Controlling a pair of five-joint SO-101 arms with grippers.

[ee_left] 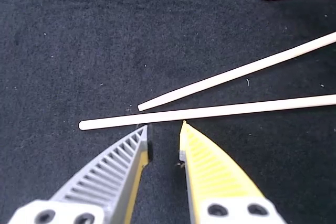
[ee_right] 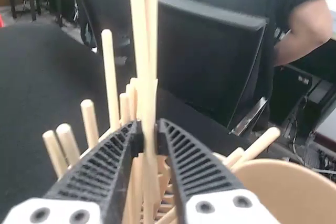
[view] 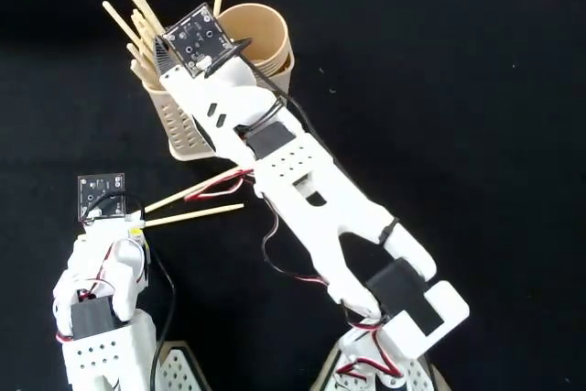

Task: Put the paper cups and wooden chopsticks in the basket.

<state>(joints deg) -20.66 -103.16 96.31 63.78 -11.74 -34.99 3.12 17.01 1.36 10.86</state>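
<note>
Black counter [view: 458, 89] — faintly speckled. Pale cream chopsticks [ee_left: 210, 111], tan paper cup [view: 265, 29], beige slotted basket [view: 179, 130]. The left tool [ee_left: 164, 129] is ribbed, half grey, half yellow — the right tool [ee_right: 149, 127] ribbed black.

Bright, even light from above, with only faint, soft shadows.
</note>
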